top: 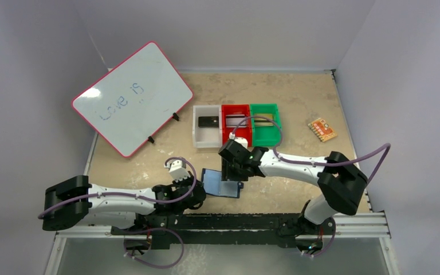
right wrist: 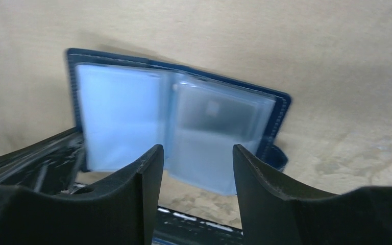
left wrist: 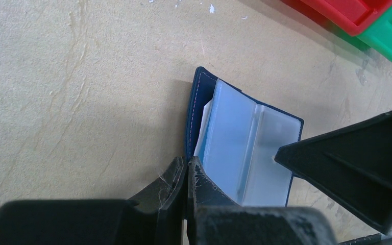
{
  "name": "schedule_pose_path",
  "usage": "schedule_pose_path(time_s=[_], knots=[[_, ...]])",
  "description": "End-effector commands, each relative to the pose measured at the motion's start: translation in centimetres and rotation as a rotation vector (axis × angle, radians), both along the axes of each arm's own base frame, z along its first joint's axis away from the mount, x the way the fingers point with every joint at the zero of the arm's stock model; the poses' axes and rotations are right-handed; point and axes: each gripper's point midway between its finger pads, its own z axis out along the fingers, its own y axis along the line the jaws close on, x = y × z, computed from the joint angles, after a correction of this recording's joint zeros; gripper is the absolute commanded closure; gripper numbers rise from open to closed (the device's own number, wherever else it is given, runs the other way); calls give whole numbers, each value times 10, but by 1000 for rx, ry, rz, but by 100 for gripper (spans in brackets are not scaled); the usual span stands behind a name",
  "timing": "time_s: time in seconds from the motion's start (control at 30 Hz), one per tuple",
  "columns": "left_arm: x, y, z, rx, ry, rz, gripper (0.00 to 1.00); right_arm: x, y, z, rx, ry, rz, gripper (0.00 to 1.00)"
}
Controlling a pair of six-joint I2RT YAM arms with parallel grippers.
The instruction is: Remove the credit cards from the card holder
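Note:
The navy card holder (top: 221,183) lies open on the table near the front edge, its pale blue clear sleeves (right wrist: 127,117) facing up. My left gripper (left wrist: 189,161) is shut on the holder's left navy cover (left wrist: 193,115), pinning that edge. A greyish card (right wrist: 217,115) shows through the right-hand sleeve, and a white card edge (left wrist: 204,120) peeks out beside the left cover. My right gripper (right wrist: 198,153) hovers open just above the holder's right-hand sleeve, nothing between its fingers. In the top view the right gripper (top: 233,172) sits over the holder's right half.
Behind the holder stand a white bin (top: 197,134), a red bin (top: 225,134) and a green bin (top: 266,135), each with a card inside. An orange patterned piece (top: 322,129) lies at the right. A tilted whiteboard (top: 132,97) stands back left.

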Motion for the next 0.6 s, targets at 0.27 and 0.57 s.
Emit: schedule_pose_path(time_s=[0.27, 0.57], knots=[[3, -11, 14, -44, -23, 0, 100, -4, -3, -16, -40, 23, -30, 45], [3, -11, 15, -37, -25, -1, 100, -3, -4, -25, -104, 27, -37, 45]])
